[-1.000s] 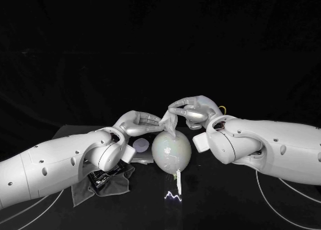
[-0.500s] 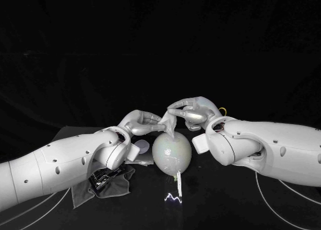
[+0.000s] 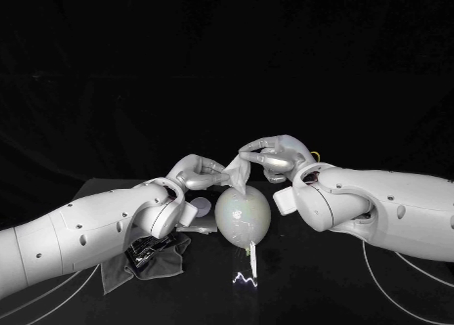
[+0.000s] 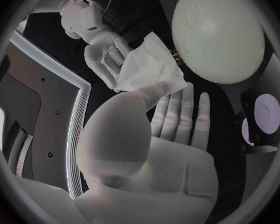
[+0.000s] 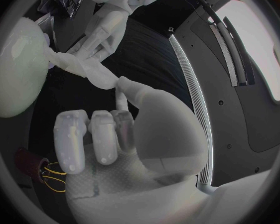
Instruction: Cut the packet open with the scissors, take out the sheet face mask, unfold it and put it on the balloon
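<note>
The sheet mask [image 3: 239, 174], a soft, creased white fold, is hanging just above the smooth, egg-shaped pale balloon [image 3: 242, 213] on the black desk [image 3: 324, 274]. The left robot hand [image 3: 196, 173] and the right robot hand [image 3: 272, 156] are each pinching one edge of it.

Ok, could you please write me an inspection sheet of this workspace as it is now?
Surface: black table, no spill seen.
Job's things: pale balloon upright at the middle; sheet face mask, partly folded, held just above its top, not yet laid on it.
Clutter: grey cloth under the left arm with a dark shiny item on it, too dim to name; pale round disc beside the balloon.
Robot hands: left robot hand and right robot hand each pinch the mask.
Cables: white cables lie on the table by both arms.
Surroundings: black backdrop, nothing else seen.
</note>
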Controlling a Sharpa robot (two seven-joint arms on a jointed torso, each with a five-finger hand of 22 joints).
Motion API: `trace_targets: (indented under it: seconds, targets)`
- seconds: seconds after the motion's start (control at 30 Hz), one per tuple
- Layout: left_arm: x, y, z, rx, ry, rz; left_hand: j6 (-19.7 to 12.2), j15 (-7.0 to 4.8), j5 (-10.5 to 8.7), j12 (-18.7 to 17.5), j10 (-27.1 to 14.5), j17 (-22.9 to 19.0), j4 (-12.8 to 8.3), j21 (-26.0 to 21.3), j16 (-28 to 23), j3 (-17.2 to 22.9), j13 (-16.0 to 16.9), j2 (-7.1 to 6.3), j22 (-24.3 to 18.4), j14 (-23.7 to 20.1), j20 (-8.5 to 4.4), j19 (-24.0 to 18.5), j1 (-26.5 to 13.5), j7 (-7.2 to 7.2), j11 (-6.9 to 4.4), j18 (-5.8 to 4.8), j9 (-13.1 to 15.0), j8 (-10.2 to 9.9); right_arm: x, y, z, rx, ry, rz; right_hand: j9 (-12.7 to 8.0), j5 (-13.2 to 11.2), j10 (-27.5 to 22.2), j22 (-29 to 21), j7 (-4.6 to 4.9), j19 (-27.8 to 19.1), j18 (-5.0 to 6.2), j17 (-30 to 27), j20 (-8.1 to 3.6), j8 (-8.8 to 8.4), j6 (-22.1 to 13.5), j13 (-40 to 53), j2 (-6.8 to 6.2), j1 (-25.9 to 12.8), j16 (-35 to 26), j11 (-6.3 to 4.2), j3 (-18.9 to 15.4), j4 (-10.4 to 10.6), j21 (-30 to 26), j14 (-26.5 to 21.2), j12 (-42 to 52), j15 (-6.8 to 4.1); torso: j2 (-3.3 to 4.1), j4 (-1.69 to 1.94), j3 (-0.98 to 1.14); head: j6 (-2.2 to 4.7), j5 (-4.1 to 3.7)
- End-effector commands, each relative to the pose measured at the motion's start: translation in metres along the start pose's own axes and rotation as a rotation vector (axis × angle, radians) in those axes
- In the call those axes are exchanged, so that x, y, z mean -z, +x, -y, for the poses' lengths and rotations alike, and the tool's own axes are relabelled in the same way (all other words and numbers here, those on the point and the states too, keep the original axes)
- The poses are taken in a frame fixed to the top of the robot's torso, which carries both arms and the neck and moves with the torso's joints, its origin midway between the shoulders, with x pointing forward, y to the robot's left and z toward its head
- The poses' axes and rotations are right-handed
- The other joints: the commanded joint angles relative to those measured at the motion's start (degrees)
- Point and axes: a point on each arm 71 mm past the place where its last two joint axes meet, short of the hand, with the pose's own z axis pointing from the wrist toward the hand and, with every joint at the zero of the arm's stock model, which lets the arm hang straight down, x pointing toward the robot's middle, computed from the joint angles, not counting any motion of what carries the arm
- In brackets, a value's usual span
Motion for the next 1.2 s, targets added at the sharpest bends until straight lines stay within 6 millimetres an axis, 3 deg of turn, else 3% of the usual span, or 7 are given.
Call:
trace_targets:
  seconds: [0.03,0.2,0.47,1.2]
  targets:
    - [0.001,0.0,0.001,-0.007,0.005,-0.024,0.71,-0.23,-0.09,-0.37,0.97,-0.16,-0.07,0.31,0.36,0.74,0.04,0.23,0.01,0.86,-0.07,0.66,-0.63,-0.11,-0.29,1.23,0.21,0.48,-0.001,-0.004,-0.001,0.011,-0.02,0.008,5.3,0.39,6.89,15.05,-0.02,6.16,-0.79,15.09,-0.14,0.2,0.53,15.09,0.59,-0.05,0.26,-1.09,0.31,0.14,0.38,6.86,0.19,-1.12,-0.01,0.07,-0.01,-0.02,-0.14]
    - [0.002,0.0,0.001,-0.007,0.01,-0.036,1.99,-1.15,-0.1,-0.75,3.52,-0.52,0.2,0.48,1.13,2.12,0.1,1.41,0.03,3.15,-0.07,1.3,-1.15,-0.84,-1.12,1.66,0.75,1.65,-0.003,-0.011,0.0,0.016,-0.015,0.023,5.3,0.39,6.89,15.05,-0.02,6.16,-0.79,15.09,-0.14,0.2,0.53,15.09,0.59,-0.05,0.26,-1.09,0.31,0.14,0.38,6.86,0.19,-1.12,0.01,0.08,-0.04,-0.04,-0.18]
    - [0.004,0.001,0.004,0.015,0.058,-0.045,1.91,-1.26,-0.1,-1.66,4.2,-0.95,0.93,0.38,1.07,3.16,0.03,2.3,-0.04,3.69,-0.06,1.33,-1.93,-1.17,-1.3,1.74,1.32,2.25,-0.009,-0.019,0.007,0.039,0.037,0.003,5.42,0.39,6.89,15.05,-0.02,6.16,-0.79,15.09,-0.14,0.3,0.46,15.09,0.57,-0.15,0.26,-1.09,0.41,0.05,0.38,6.86,0.19,-1.12,0.04,0.04,-0.03,-0.21,-0.08]
    - [0.007,0.011,0.01,0.073,0.118,-0.148,0.66,-0.85,-0.08,-3.57,4.06,-1.81,0.53,0.18,0.34,5.56,0.02,2.52,-0.07,2.72,-0.06,1.07,-2.08,-0.8,-0.88,1.64,2.61,2.94,-0.021,-0.026,0.014,0.098,0.06,0.006,5.56,0.39,6.89,15.04,0.01,6.14,-0.79,15.09,-0.14,0.4,0.31,15.09,0.6,-0.28,0.26,-1.08,0.55,-0.03,0.35,6.86,0.19,-1.12,-0.02,0.01,-0.02,-0.16,-0.59]
